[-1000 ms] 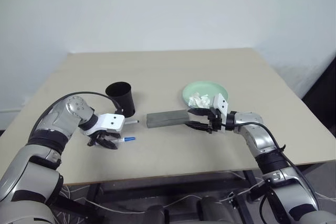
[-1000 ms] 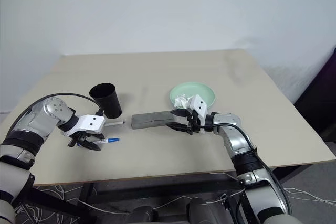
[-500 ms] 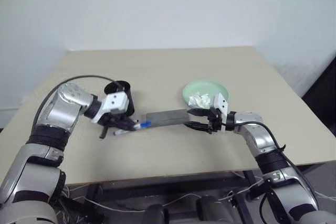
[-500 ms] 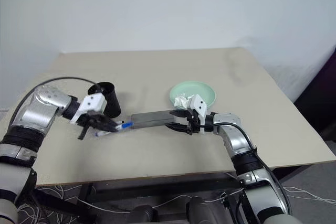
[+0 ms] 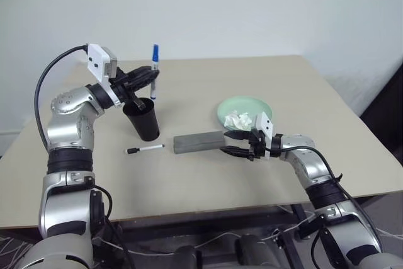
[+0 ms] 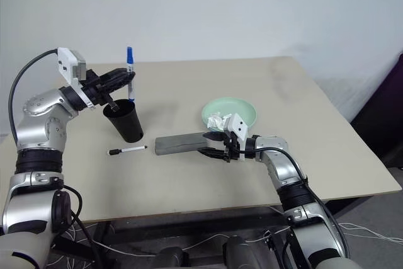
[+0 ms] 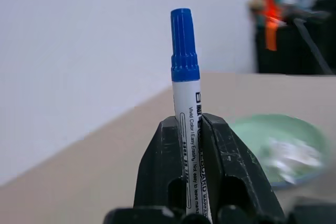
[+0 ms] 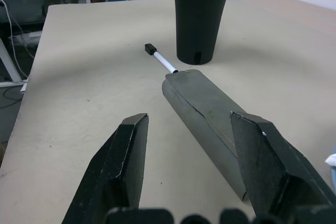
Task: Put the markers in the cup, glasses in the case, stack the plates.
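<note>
**Blue-capped marker held upright over cup**

While the left gripper [image 5: 150,80] clamps the blue-capped marker [image 5: 154,70] above the cup [image 5: 142,120], apparently over its rim, the right gripper [image 5: 236,142] stands wide by the case [image 5: 200,142]. Black-capped marker [image 5: 145,149] lies on the table [image 5: 189,86].

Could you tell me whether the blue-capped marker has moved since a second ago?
Yes. The blue-capped marker lay on the table near the cup; now the left gripper holds it upright above the cup's rim, cap up.
</note>
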Robot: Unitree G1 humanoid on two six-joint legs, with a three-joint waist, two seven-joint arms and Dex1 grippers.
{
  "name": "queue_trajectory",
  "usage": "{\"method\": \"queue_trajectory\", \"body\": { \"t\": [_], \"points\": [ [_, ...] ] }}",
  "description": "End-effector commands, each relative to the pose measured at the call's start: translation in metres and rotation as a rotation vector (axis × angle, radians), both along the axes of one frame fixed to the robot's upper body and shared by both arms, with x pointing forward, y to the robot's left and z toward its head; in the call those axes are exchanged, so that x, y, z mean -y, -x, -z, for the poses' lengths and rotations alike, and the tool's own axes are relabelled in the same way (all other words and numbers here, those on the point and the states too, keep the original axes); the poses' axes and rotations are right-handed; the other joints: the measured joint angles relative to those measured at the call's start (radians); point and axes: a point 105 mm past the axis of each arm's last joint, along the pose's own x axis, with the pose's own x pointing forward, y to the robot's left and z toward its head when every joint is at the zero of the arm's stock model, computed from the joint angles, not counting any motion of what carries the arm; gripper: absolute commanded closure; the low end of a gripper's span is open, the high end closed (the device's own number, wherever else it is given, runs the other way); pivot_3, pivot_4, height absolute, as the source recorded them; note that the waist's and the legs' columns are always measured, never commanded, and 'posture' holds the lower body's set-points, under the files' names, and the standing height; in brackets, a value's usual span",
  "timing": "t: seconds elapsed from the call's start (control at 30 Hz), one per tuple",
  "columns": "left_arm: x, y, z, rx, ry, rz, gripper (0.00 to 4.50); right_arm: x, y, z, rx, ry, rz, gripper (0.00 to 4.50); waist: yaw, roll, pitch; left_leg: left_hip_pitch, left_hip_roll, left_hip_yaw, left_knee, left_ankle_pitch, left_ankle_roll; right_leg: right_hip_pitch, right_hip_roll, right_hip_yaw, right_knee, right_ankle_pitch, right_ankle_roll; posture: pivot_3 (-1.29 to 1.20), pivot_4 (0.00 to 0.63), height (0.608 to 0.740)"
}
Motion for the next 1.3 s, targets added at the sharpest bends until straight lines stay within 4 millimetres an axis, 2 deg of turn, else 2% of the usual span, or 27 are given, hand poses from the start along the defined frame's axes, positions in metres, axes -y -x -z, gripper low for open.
{"method": "queue_trajectory", "body": {
  "t": [0.03, 0.17, 0.3, 0.47, 0.8, 0.93, 1.03, 1.13, 1.2, 1.3],
  "points": [
    [-0.018, -0.003, 0.006, 0.046, 0.041, -0.116, 4.43, -0.003, -0.001, -0.017, 0.058, -0.017, -0.031, 1.82, 0.0, 0.0, 0.0, 0.0, 0.0, 0.0, 0.0, 0.0, 0.0, 0.0, 0.0, 0.0, 0.0, 0.0, 0.0, 0.0, 0.0, 0.737],
    [-0.022, -0.004, 0.017, 0.039, 0.06, -0.142, 4.43, -0.003, 0.0, -0.016, 0.058, -0.013, -0.036, 1.82, 0.002, -0.001, 0.0, -0.001, 0.0, 0.0, 0.0, 0.0, 0.0, 0.0, 0.0, 0.0, 0.0, 0.0, 0.0, 0.0, 0.0, 0.737],
    [-0.027, -0.004, 0.038, 0.002, 0.063, -0.174, 4.43, -0.004, 0.0, -0.016, 0.058, -0.012, -0.04, 1.82, 0.002, -0.001, 0.0, -0.001, 0.0, 0.0, 0.0, 0.0, 0.0, 0.0, 0.0, -0.001, 0.0, 0.0, 0.0, 0.0, 0.0, 0.737],
    [-0.028, -0.006, 0.048, -0.021, 0.066, -0.179, 4.43, -0.004, 0.001, -0.015, 0.057, -0.01, -0.043, 1.82, 0.002, -0.001, 0.0, -0.001, 0.0, 0.0, 0.0, 0.0, 0.0, 0.0, 0.0, -0.001, 0.0, 0.0, 0.0, 0.0, 0.0, 0.737],
    [-0.021, -0.004, 0.05, -0.019, 0.04, -0.125, 1.1, -0.004, 0.001, -0.016, 0.06, -0.013, -0.037, 1.82, 0.002, -0.001, 0.0, -0.001, 0.0, 0.0, 0.0, 0.0, 0.0, 0.0, 0.0, -0.001, 0.0, 0.0, 0.0, 0.0, 0.0, 0.737],
    [-0.015, 0.0, 0.038, 0.009, -0.02, -0.058, 1.1, -0.004, 0.0, -0.016, 0.06, -0.014, -0.036, 1.82, 0.002, -0.001, 0.0, -0.001, 0.0, 0.0, 0.0, 0.0, 0.0, 0.0, 0.0, -0.001, 0.0, 0.0, 0.0, 0.0, 0.0, 0.737],
    [-0.008, 0.011, 0.02, 0.016, -0.117, 0.077, 1.1, -0.003, 0.0, -0.016, 0.059, -0.013, -0.035, 1.82, 0.0, -0.002, 0.0, -0.001, 0.0, 0.0, 0.0, 0.0, 0.0, 0.0, 0.0, -0.001, 0.0, 0.0, 0.0, 0.0, 0.0, 0.737],
    [-0.005, 0.026, 0.012, -0.033, -0.222, 0.205, 1.1, -0.003, 0.0, -0.016, 0.057, -0.012, -0.036, 1.82, -0.006, -0.002, 0.0, -0.001, 0.0, 0.0, -0.001, 0.0, 0.0, 0.0, 0.0, 0.0, -0.001, 0.0, 0.0, 0.0, 0.0, 0.737],
    [-0.006, 0.038, 0.012, -0.105, -0.303, 0.287, 1.1, -0.004, 0.0, -0.016, 0.056, -0.011, -0.037, 1.82, -0.007, -0.002, 0.0, -0.001, 0.0, 0.0, -0.002, 0.0, 0.0, 0.0, 0.0, 0.0, -0.001, 0.0, 0.0, 0.0, 0.0, 0.737],
    [-0.015, 0.057, 0.022, -0.255, -0.445, 0.382, 1.1, -0.004, 0.0, -0.016, 0.056, -0.011, -0.038, 1.82, -0.01, -0.001, 0.0, 0.0, 0.0, 0.0, -0.003, 0.0, 0.0, 0.0, 0.0, 0.0, -0.001, 0.0, 0.0, 0.0, 0.0, 0.737]
  ]
}}
